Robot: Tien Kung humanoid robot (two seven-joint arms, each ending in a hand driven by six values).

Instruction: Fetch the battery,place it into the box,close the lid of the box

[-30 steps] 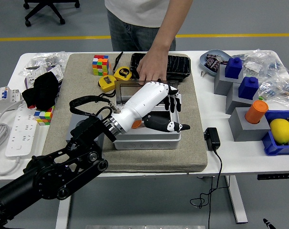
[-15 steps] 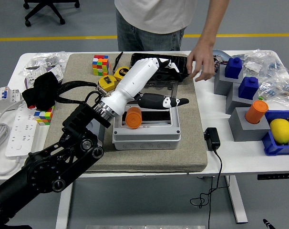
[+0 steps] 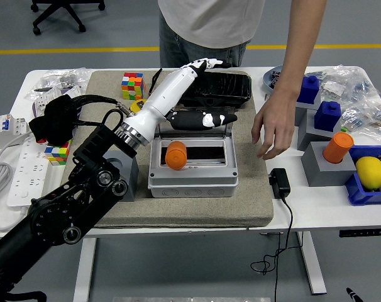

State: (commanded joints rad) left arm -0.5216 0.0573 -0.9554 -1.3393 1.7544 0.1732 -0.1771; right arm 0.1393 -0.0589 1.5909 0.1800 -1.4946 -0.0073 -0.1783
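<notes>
An orange battery [image 3: 176, 155] lies at the left end of the open grey box [image 3: 192, 182] on the beige mat [image 3: 197, 211]. The box's lid [image 3: 227, 133] stands raised along its back edge. My left hand [image 3: 209, 91], white with black fingers, hovers over the lid and the back of the box. Its fingers are stretched out, the thumb lies along the lid's top edge, and it holds nothing. At the far side stands a person whose hand [image 3: 275, 129] hangs open over the mat's right edge, touching nothing.
A black case [image 3: 231, 88], a colour cube [image 3: 132, 85] and a yellow tape measure [image 3: 139, 108] lie behind the box. A black adapter [image 3: 279, 182] sits right of the mat. Grey-blue blocks, an orange cylinder [image 3: 338, 146] and a lemon [image 3: 370, 172] stand far right; a power strip [image 3: 17, 176] lies far left.
My left hand lifted out of the box and drew back over the lid, leaving the battery inside. The person's hand moved from the black case to the mat's right edge.
</notes>
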